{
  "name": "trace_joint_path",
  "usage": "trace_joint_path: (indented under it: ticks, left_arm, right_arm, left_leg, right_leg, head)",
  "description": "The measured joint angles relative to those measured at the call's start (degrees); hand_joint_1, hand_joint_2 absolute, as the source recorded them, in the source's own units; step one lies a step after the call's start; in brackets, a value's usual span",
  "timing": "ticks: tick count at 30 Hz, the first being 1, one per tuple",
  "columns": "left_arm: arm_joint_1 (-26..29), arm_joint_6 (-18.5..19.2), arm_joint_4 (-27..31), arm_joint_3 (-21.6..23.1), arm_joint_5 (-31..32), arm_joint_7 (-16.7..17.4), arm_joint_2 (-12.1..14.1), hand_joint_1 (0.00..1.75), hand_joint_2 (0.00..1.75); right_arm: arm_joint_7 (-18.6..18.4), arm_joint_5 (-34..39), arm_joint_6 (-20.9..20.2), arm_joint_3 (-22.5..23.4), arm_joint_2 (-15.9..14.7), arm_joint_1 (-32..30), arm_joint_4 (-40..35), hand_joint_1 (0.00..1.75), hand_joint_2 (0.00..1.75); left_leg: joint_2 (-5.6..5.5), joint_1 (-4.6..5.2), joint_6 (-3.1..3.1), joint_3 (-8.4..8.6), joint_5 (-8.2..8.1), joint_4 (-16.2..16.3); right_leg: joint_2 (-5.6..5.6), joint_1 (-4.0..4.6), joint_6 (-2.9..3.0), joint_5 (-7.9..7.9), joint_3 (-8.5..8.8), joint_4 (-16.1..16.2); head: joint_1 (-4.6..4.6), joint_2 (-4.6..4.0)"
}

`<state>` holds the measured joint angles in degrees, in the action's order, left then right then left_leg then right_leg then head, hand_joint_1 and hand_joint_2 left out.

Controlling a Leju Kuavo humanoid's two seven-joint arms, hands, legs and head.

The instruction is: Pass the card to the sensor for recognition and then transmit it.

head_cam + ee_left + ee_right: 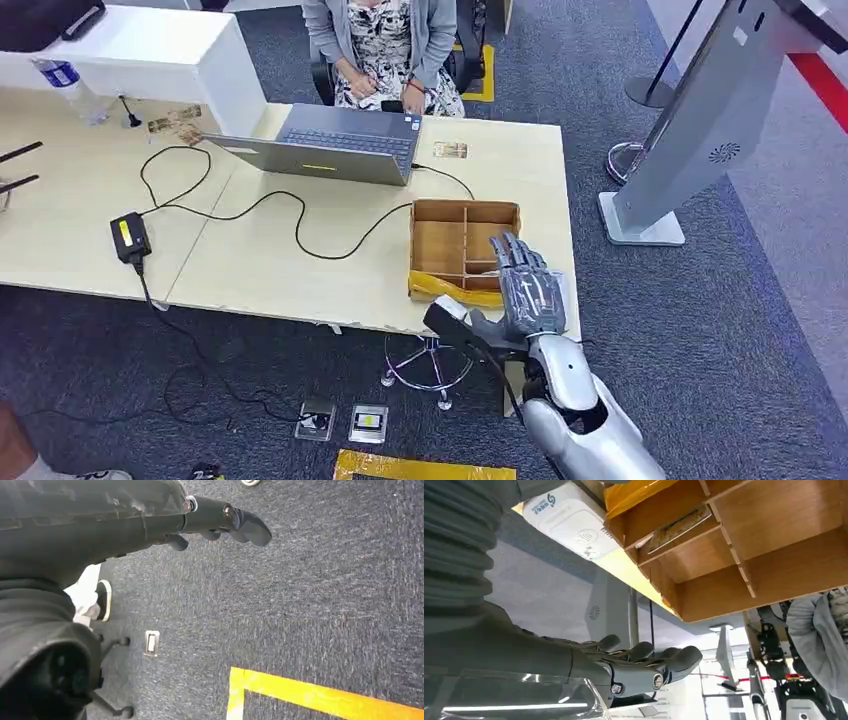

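Desk (260, 270): laptop (335, 150), divided wood box (462, 240), cable (250, 205), adapter (130, 237).

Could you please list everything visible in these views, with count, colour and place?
compartmented wooden box: one, brown, near the table's right end
card: one, lying in a box compartment
white sensor unit: one, beside the box
silver laptop: one, open, before the seated person
black power adapter: one, on the table's left part, cabled
clear water bottle: one, far left
pale wooden table: one, beige
grey kiosk stand: one, on the floor at right
seated person: one, grey cardigan, behind the table
right hand: fingers apart, over the box's near corner, holding nothing
left hand: hanging above the carpet, holding nothing
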<state>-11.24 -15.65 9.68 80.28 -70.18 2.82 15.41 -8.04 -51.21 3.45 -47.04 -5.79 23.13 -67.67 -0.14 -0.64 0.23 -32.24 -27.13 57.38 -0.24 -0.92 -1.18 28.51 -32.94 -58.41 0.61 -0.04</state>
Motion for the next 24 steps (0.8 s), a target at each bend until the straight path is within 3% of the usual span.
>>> trace_joint_path:
  ticks: [11, 24]
  left_arm:
    - [0.03, 0.89, -0.02, -0.59, -0.39, 0.09, 0.96, 0.00, 0.00]
    - [0.25, 1.31, -0.02, -1.09, 0.00, 0.79, 1.62, 0.00, 0.00]
  right_arm:
    - [3.50, -0.09, 2.32, 1.09, 3.49, 3.88, 11.56, 0.00, 1.75]
    - [3.91, 0.24, 3.87, 1.49, 6.75, 6.54, 19.38, 0.00, 1.75]
  left_leg:
    - [0.00, -0.01, 0.00, -0.01, 0.00, 0.00]
    - [0.00, -0.01, 0.00, -0.01, 0.00, 0.00]
  right_leg:
    - [0.01, 0.01, 0.00, 0.00, -0.01, -0.01]
    - [-0.01, 0.01, 0.00, 0.00, -0.01, -0.01]
  head:
    - [0.04, 0.00]
    - [0.04, 0.00]
